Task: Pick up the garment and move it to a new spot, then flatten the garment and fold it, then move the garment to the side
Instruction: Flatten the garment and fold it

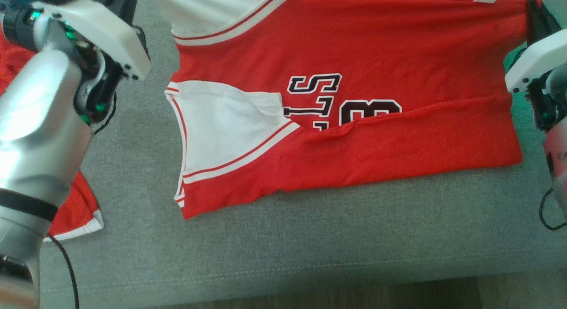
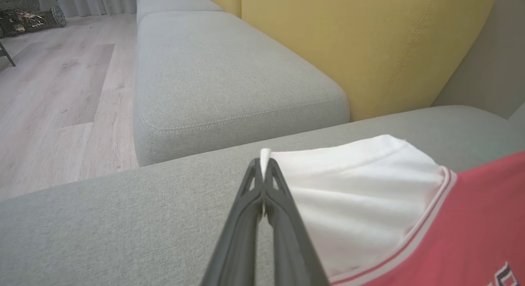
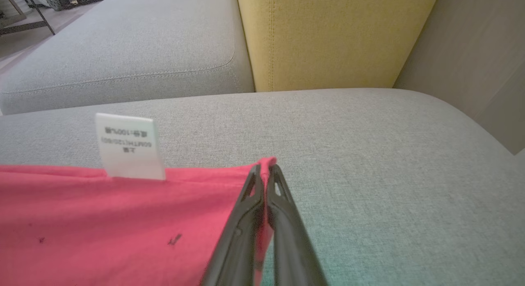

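Left fingers (image 2: 281, 208): pressed together, pinching the edge of the white sleeve (image 2: 361, 183).
Right fingers (image 3: 283, 220): pressed together, pinching a red hem corner.
Garment (image 1: 354, 47): a red jersey with white sleeves, spread on the sofa seat between the two arms. Its near edge is folded over and covers the lower part of the dark lettering.
Care label (image 3: 129, 146): white, sticking out from the red edge near the right fingers.
Sofa seat (image 1: 310, 247): grey fabric under the jersey.
Second red cloth (image 1: 75, 207): on the seat beneath the left arm, apart from the jersey.
Backrest (image 2: 369, 44): yellow, behind the seat.
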